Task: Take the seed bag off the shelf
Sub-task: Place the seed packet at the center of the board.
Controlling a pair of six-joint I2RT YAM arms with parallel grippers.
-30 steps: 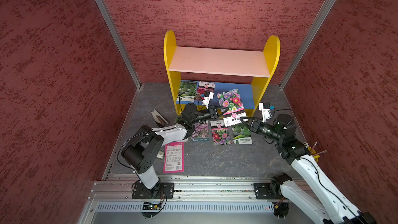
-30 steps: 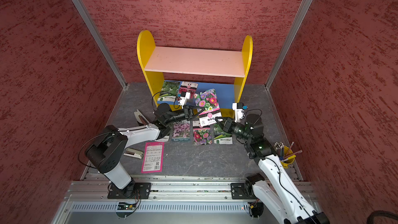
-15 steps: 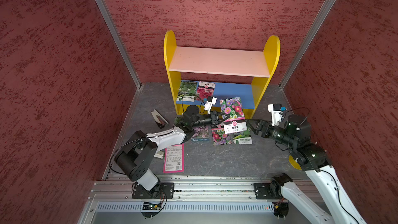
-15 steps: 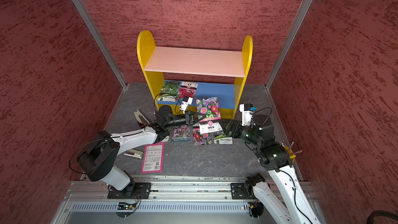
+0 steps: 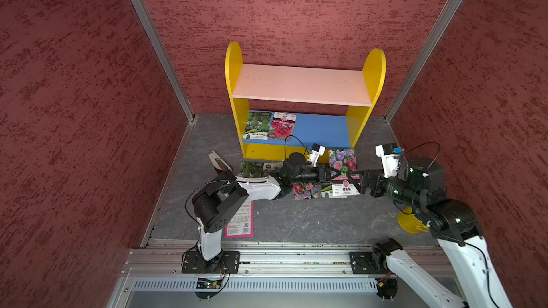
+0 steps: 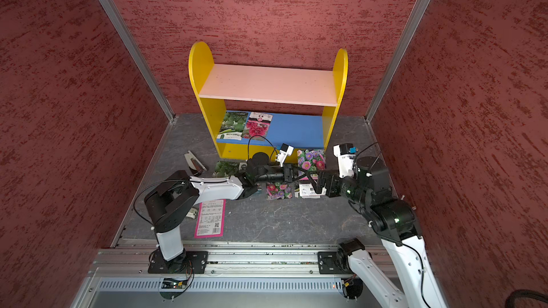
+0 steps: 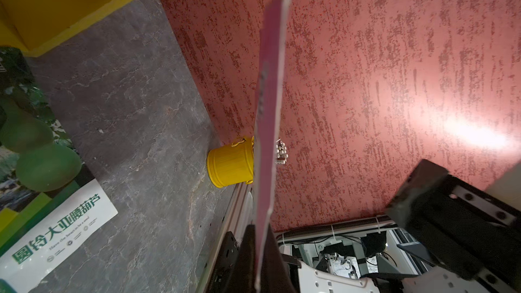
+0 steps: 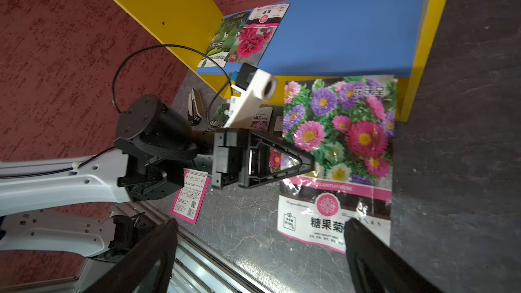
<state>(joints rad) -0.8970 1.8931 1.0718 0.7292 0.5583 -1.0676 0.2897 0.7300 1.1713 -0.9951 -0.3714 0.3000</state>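
Seed bag (image 8: 352, 136) glossy plastic; shelf (image 5: 299, 84) painted wood, matt.

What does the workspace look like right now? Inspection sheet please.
Surface: grey stone-look floor, no spills seen.
Job's things: shelf upright; gourd bag and red-flower bag lie on its blue lower board; aster seed bag held in front of it.
Clutter: loose seed bags, pink sheet, stapler, yellow bucket on the floor.
Grippers: left gripper fingers shut on the aster seed bag's edge; right gripper open, holding nothing.
Cables: black cable loop at the left wrist; snagging nothing seen.
Surroundings: red textured walls; metal rail in front.
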